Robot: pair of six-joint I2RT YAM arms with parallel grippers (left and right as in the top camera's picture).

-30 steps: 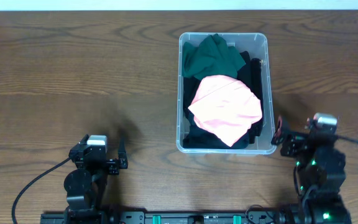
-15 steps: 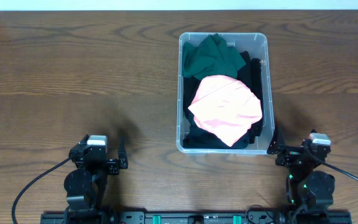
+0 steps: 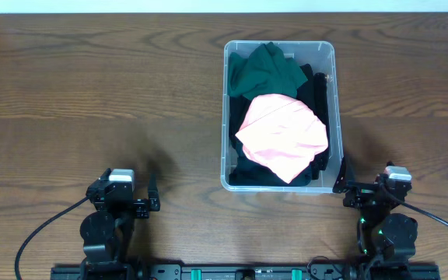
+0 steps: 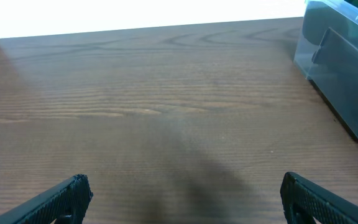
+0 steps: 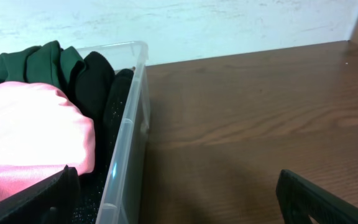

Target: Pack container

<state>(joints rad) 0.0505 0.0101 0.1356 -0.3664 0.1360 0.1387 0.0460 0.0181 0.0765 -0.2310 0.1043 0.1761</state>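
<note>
From overhead, the container (image 3: 225, 117) sits on the wooden table (image 3: 92, 93) right of centre. Its long axis runs straight away from the robot and a short end faces the arms. A green garment (image 3: 264, 70) fills the far end, a pink garment (image 3: 282, 136) lies on top toward the near end, and black clothes (image 3: 317, 85) line the right side. The left gripper (image 3: 127, 198) rests at the near edge, well apart from the bin, while the right gripper (image 3: 372, 190) sits just beside the bin's near right corner. The left wrist view shows only a clear corner of the bin at the right margin, over bare wood, and that gripper's two dark fingertips (image 4: 73, 194) stand spread wide with nothing between them. The right wrist view adds the bin's side wall at close range, with pink, black and green cloth showing at rim level. There too the jaws stand wide apart and hold nothing.
</note>
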